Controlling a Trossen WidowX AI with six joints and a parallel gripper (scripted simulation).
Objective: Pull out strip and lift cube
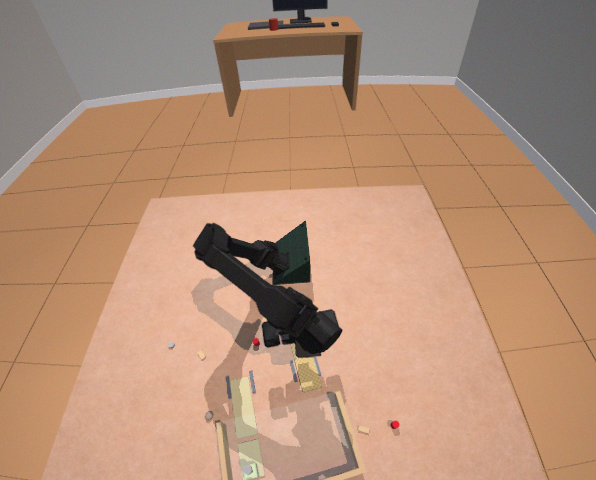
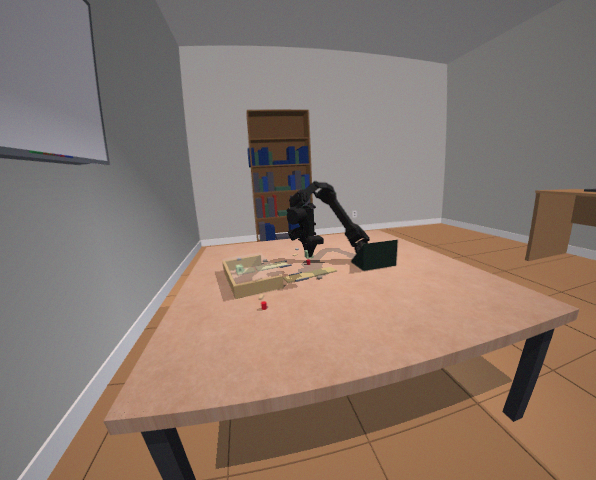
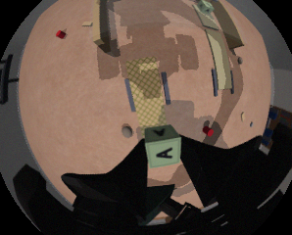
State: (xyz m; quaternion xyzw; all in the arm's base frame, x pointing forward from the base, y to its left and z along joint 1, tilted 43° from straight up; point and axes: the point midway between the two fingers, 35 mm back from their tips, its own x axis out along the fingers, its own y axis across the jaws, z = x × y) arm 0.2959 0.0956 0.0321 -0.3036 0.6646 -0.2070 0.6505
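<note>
"Wrist view: the end effector (image 1: 278, 341) (image 2: 310, 253) (image 3: 160, 140) is closed partway, gripping the pale-green cube (image 2: 306, 253) (image 3: 163, 151), black A showing!"

"And the strip?"

"The crosshatched yellow one (image 1: 307, 373) (image 2: 323, 272) (image 3: 147, 93) lies flat on the tabletop (image 1: 391, 310) (image 2: 365, 330) (image 3: 82, 103), long axis running from below the cube towards the frame. I'd say straight up, then hold."
</note>
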